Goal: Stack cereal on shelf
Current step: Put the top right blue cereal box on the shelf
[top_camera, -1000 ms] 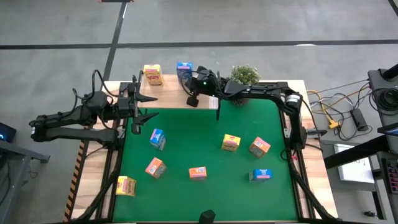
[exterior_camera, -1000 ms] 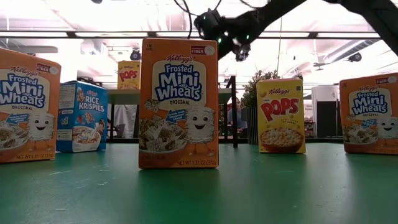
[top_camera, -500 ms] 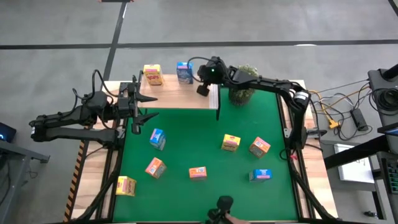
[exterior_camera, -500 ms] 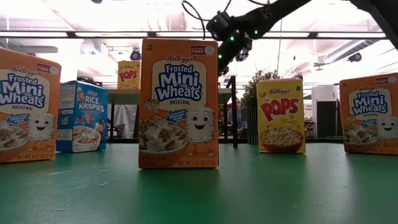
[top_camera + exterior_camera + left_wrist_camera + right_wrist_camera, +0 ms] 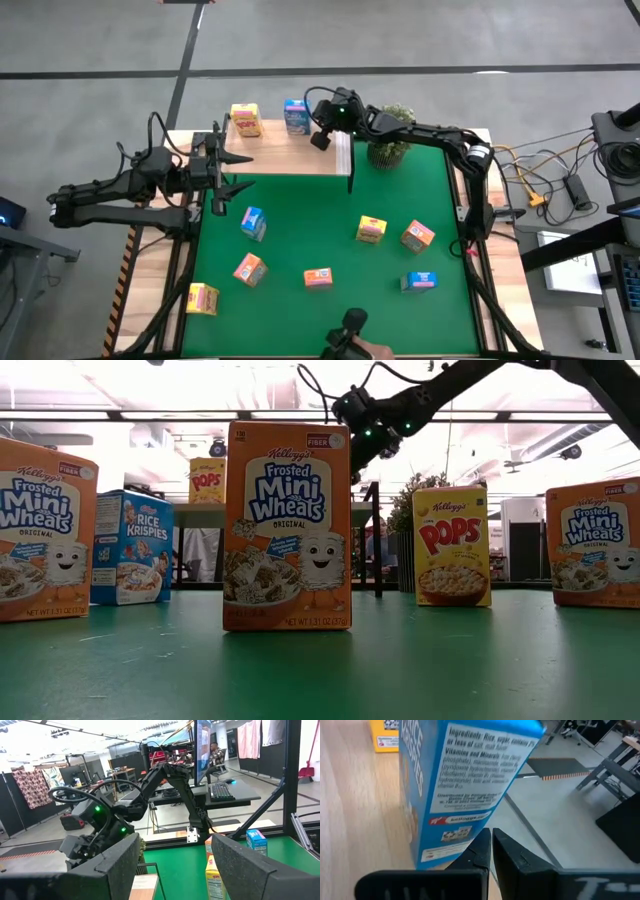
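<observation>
The shelf [image 5: 280, 155], a light-wood board, stands at the table's far side. A yellow cereal box [image 5: 245, 120] and a blue one [image 5: 296, 116] stand upright on it. My right gripper [image 5: 321, 140] is shut just right of the blue box [image 5: 465, 785], its tips [image 5: 491, 842] at the bottom of the box's narrow side. My left gripper [image 5: 235, 170] hovers open and empty at the shelf's left end. Several more boxes stand on the green mat: blue [image 5: 253, 223], yellow [image 5: 371, 229], orange [image 5: 417, 236], among others. My right gripper's shut fingertips [image 5: 482, 840] stand by the lower edge of the blue box's narrow printed side [image 5: 457, 837], coming level from the table's right. I cannot tell whether they touch it. The box stands upright on the shelf board.
A small green potted plant [image 5: 390, 150] stands right of the shelf under my right arm. Boxes stand spread over the mat [image 5: 330, 215], including orange [image 5: 318, 278], blue [image 5: 421, 281] and yellow [image 5: 202, 298]. A dark object and a person's hand [image 5: 365, 350] show at the near edge.
My right gripper has drawn toward the table's far edge and a little right, staying beside the blue box, and its arm has swung over the plant. At the near edge a dark object has shifted and a hand has come into view.
</observation>
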Controlling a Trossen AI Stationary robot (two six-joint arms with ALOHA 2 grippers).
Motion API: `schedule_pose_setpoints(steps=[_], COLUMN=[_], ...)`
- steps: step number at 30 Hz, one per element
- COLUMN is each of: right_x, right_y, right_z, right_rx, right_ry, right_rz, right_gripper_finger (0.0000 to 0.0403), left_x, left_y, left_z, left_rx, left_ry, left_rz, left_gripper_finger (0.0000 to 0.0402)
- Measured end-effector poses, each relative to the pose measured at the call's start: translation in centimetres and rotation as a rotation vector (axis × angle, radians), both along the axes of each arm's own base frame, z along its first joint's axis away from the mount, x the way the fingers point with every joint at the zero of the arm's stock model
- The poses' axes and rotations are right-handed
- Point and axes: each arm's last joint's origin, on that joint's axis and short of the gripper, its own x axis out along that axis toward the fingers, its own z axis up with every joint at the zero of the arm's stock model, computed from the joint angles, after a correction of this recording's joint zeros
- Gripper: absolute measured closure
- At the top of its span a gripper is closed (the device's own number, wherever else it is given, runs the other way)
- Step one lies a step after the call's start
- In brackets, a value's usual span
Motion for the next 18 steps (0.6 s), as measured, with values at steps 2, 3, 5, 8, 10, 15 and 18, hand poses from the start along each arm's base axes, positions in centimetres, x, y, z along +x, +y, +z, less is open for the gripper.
schedule_pose_setpoints(steps=[2, 3, 5, 8, 10, 15, 18], right_x=[0.05, 0.07, 0.13, 0.27, 0.34, 0.36, 0.32], right_y=[-0.03, -0.04, -0.01, 0.05, 0.10, 0.11, 0.17], right_z=[0.14, 0.18, 0.30, 0.51, 0.62, 0.63, 0.47], right_rx=[-0.008, -0.010, -0.010, -0.015, -0.020, -0.012, 0.014], right_ry=[-0.013, -0.018, -0.032, -0.059, -0.068, -0.076, -0.073], right_rz=[0.000, 0.002, 0.019, 0.026, 0.028, 0.024, 0.016], right_gripper_finger=[0.0394, 0.0394, 0.0394, 0.0394, 0.0394, 0.0394, 0.0394], left_x=[0.00, 0.00, 0.00, 0.00, 0.00, 0.00, 0.00], left_y=[0.00, 0.00, 0.00, 0.00, 0.00, 0.00, 0.00], left_z=[0.00, 0.00, 0.00, 0.01, 0.01, 0.01, 0.01], left_rx=[0.000, 0.000, 0.000, 0.000, 0.000, 0.000, 0.000], left_ry=[0.000, 0.000, 0.000, -0.001, -0.001, -0.002, -0.002], left_rz=[0.000, 0.000, 0.000, 0.000, 0.000, 0.000, 0.000], left_gripper_finger=[0.0170, 0.0170, 0.0170, 0.0170, 0.0170, 0.0170, 0.0170])
